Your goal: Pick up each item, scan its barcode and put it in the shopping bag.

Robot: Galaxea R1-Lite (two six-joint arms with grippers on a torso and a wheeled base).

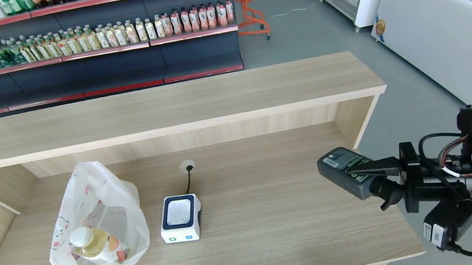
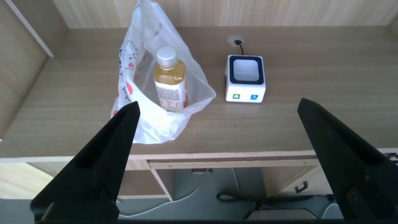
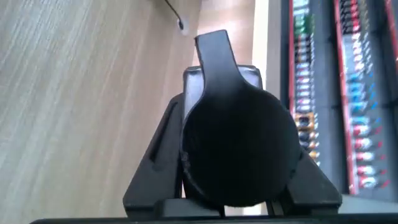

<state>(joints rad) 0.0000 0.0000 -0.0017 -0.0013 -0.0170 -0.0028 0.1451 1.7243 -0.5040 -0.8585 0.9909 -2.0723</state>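
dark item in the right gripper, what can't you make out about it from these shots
1. Barcode: in the head view the item in the right gripper carries a label, but its print is too small to tell.
2. Shape: in the right wrist view its dark near end sits close to the lens and blocks the rest of it.
3. Underside: in the head view it faces down, away from the camera.
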